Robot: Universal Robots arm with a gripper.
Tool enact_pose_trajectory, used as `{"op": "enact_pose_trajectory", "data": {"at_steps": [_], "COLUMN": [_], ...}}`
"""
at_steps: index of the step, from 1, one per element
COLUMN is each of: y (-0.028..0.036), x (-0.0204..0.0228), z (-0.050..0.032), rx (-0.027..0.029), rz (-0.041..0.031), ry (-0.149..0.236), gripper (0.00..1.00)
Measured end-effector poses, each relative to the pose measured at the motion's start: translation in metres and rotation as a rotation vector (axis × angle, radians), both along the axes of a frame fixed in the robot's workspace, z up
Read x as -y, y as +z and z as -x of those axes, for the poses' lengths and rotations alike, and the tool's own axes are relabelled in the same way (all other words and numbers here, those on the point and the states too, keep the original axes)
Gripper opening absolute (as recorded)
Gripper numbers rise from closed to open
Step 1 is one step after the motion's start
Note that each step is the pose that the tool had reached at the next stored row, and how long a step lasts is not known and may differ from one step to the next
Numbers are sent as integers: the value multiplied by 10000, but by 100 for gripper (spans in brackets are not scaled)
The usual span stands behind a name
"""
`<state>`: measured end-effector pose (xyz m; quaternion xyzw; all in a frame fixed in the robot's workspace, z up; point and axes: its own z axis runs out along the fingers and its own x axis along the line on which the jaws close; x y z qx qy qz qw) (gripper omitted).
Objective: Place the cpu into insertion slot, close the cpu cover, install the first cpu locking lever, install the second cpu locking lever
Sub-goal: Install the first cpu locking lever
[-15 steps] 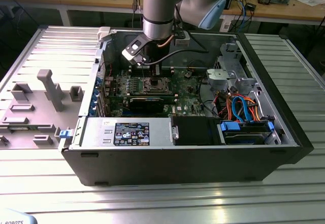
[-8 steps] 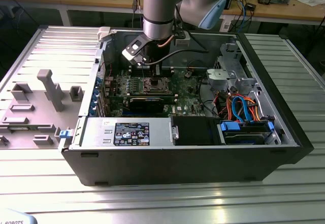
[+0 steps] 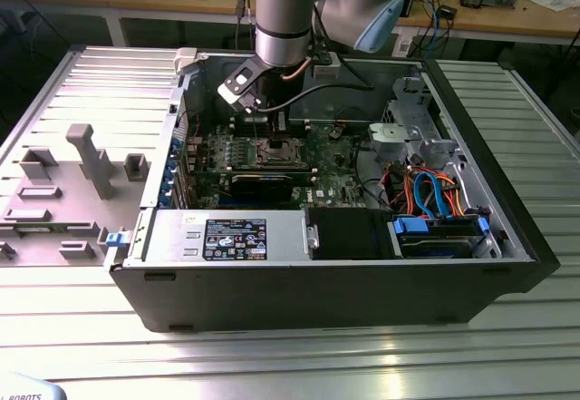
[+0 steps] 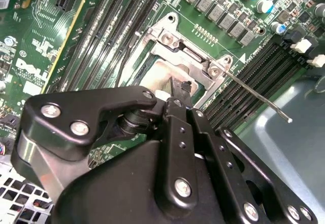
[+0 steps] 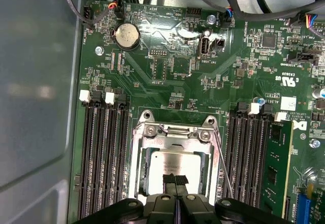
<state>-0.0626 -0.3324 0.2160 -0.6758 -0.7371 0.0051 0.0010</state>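
Gripper (image 5: 175, 179) pressed shut over the cpu (image 5: 170, 162), which sits in the slot (image 3: 275, 153) under the cover (image 5: 175, 138).
Exterior view: the arm reaches into the open case (image 3: 317, 291) and the gripper (image 3: 265, 135) ends right above the slot, where cpu and cover are too small to tell apart; the case walls stand well apart from the slot on every side. Second wrist view: the gripper's black body hides the near part of the slot; beyond it show the far end of the cover (image 4: 183, 54), part of the cpu and a thin lever (image 4: 254, 93) jutting from the slot's rim over the memory slots (image 4: 254, 69), its tip free. First wrist view: the cover lies flat around the cpu; the fingers (image 5: 170, 179) hide the cpu's near edge, and whether they touch it cannot be told.
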Motion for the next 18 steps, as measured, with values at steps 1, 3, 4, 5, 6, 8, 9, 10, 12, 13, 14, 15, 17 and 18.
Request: {"op": "enact_pose_trajectory", "data": {"at_steps": [1,3,4,5,6,8,9,10,12,13,14,15,17,18], "y": [4,6,6,8,12,25,31,37,50,53,57,60,68,73], "x": [0,0,0,0,1,0,1,0,0,0,0,0,0,0], "z": [0,0,0,0,1,0,0,0,0,0,0,0,0,1], "rx": [-1,0,-1,-1,-4,-2,-1,-1,-1,-1,-1,0,-1,-1], "rz": [2,1,2,3,6,3,3,2,2,2,2,2,2,3], "ry": [-1,0,-1,0,-1,-1,0,-1,-1,-1,-1,-1,0,-1], "gripper": [11,11,11,11,11,11,11,11,11,11,11,11,11,11]}}
